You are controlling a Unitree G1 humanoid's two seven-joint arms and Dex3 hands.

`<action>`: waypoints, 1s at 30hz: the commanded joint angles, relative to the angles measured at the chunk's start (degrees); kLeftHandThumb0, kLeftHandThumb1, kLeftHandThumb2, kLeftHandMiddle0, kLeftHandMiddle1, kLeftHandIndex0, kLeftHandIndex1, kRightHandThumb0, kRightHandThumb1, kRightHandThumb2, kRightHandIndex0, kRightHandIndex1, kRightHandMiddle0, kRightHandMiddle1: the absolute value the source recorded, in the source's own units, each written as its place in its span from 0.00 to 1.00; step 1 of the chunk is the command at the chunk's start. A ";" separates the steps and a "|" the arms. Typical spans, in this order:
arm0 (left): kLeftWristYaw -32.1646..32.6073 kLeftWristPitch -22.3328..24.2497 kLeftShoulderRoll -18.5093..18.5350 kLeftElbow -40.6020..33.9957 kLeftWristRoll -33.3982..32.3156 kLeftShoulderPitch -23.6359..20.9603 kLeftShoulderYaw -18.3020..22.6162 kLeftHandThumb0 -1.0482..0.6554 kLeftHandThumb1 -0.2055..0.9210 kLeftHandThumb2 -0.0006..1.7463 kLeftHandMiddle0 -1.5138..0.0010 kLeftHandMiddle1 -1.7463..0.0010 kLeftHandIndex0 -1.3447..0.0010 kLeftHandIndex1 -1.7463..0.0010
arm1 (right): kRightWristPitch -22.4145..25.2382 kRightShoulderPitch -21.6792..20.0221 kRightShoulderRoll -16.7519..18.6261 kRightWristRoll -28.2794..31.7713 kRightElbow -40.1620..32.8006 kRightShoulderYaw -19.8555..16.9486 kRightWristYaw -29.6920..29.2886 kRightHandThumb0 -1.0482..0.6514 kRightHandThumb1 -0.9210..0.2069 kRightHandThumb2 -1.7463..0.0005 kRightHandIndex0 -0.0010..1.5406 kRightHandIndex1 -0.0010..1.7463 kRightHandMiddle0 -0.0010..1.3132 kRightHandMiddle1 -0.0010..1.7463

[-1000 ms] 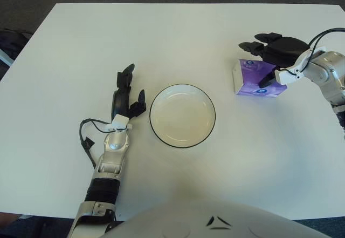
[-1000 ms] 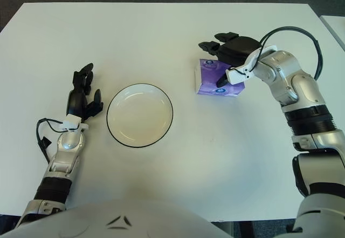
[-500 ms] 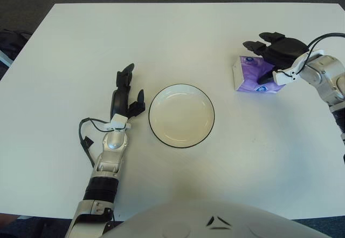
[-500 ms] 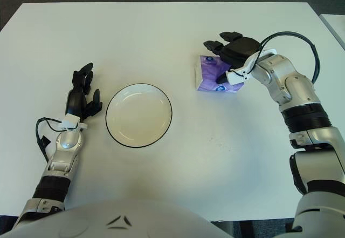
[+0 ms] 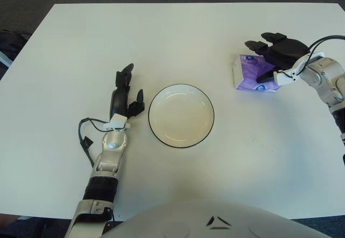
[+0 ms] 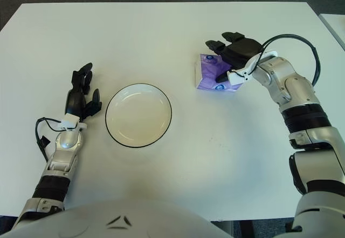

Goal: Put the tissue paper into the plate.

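A purple tissue pack [image 6: 209, 79] lies on the white table at the right. My right hand [image 6: 218, 61] is over it, its fingers spread across the pack's top and far side and its thumb at the near side. The fingers are not closed around the pack, which rests on the table. A white plate with a dark rim [image 6: 108, 116] sits empty at the table's middle, well left of the pack. My left hand [image 5: 125, 95] rests on the table just left of the plate, fingers relaxed and holding nothing.
The right arm's black cable [image 6: 302, 41] loops above its forearm. The table's far edge [image 5: 188, 4] borders dark floor. A dark object [image 5: 8, 41] lies beyond the table's left edge.
My right hand has shifted slightly right and settled lower over the tissue pack. The pack has shifted slightly toward the table's far edge; the plate and the left hand have stayed nearly where they were.
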 commanded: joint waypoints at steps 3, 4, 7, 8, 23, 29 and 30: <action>-0.24 0.57 0.07 6.76 0.63 5.30 0.14 0.19 1.00 0.45 0.80 0.98 1.00 0.59 | -0.06 1.94 0.36 0.25 1.41 0.81 -0.69 0.00 0.00 0.92 0.00 0.00 0.00 0.00; -0.25 0.58 0.08 6.77 0.61 5.28 0.15 0.19 1.00 0.45 0.80 0.98 1.00 0.59 | -0.07 1.99 0.36 0.34 1.47 0.82 -0.76 0.00 0.00 0.92 0.00 0.00 0.00 0.00; -0.33 0.69 0.07 6.79 0.54 5.24 0.19 0.19 1.00 0.45 0.80 0.98 1.00 0.59 | -0.15 2.22 0.33 0.67 1.65 0.79 -1.01 0.00 0.00 0.91 0.00 0.00 0.00 0.00; -0.36 0.73 0.07 6.77 0.51 5.24 0.20 0.19 1.00 0.45 0.80 0.98 1.00 0.59 | -0.16 2.26 0.32 0.73 1.67 0.78 -1.06 0.00 0.00 0.91 0.00 0.00 0.00 0.00; -0.91 0.47 0.12 6.96 0.45 5.16 0.13 0.20 1.00 0.44 0.81 0.98 1.00 0.60 | 1.07 3.31 -0.32 2.12 -0.60 -0.60 -0.63 0.00 0.00 0.90 0.00 0.00 0.00 0.00; -0.79 0.19 0.10 7.19 0.70 5.03 0.07 0.20 1.00 0.44 0.81 0.98 1.00 0.60 | 2.58 3.75 -0.28 2.63 -1.65 -1.21 -0.24 0.00 0.00 0.92 0.00 0.00 0.00 0.00; -0.83 0.24 0.11 7.13 0.71 5.05 0.04 0.20 1.00 0.44 0.81 0.98 1.00 0.60 | 2.80 3.84 -0.38 2.73 -1.96 -1.41 -0.16 0.00 0.00 0.91 0.00 0.00 0.00 0.00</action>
